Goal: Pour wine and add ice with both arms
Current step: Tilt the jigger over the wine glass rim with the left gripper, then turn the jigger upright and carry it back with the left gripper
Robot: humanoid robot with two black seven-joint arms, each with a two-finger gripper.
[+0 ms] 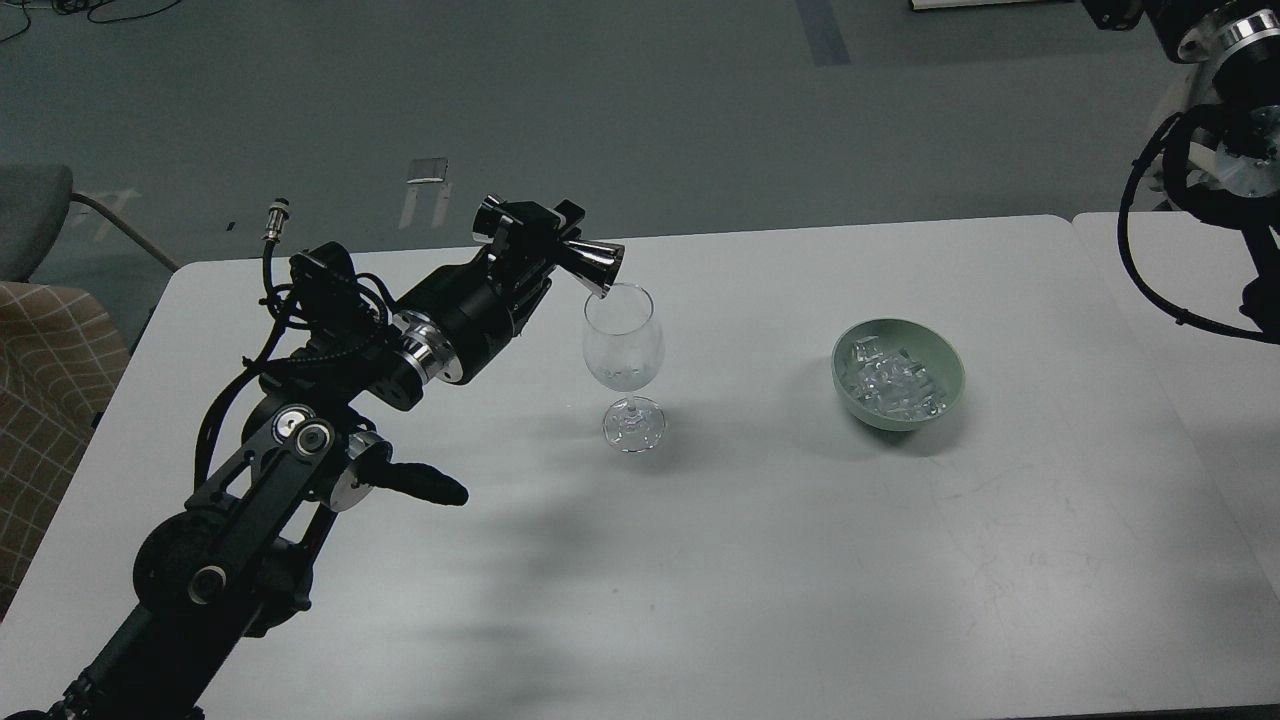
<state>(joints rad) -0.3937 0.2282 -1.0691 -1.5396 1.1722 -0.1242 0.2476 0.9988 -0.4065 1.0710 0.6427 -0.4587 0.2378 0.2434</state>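
A: Polished steel is seen at the rim of the wine glass (623, 345): a double-ended metal jigger (565, 250) is held tipped on its side, its wider mouth lowered over the near-left edge of the bowl of the glass.

B: And it is held by what?

A: By the left gripper (535, 240), whose jaws are pressed against the narrow waist of the jigger. The waist seems chosen so that both cones stay clear and the tool can be rolled like a spout.

B: Is anything seen being poured?

A: No stream can be made out, and the glass looks empty or nearly so. Whether liquid is left in the jigger cannot be told. The step is judged to be the pour itself.

B: Why is the glass placed there?

A: It is stood upright near the middle of the white table (700, 560), within reach of both arms, so it can be served from the left and the right without being moved.

B: And the ice?

A: The ice (890, 380) is heaped in a pale green bowl (940, 355), set to the right of the glass and well apart from it. That side is probably meant for the right arm (1215, 150).

B: Is that arm engaged?

A: It is kept high at the far right corner, away from the table. Only its joints and cables are shown; its gripper is out of the picture, so the state of its jaws cannot be told.
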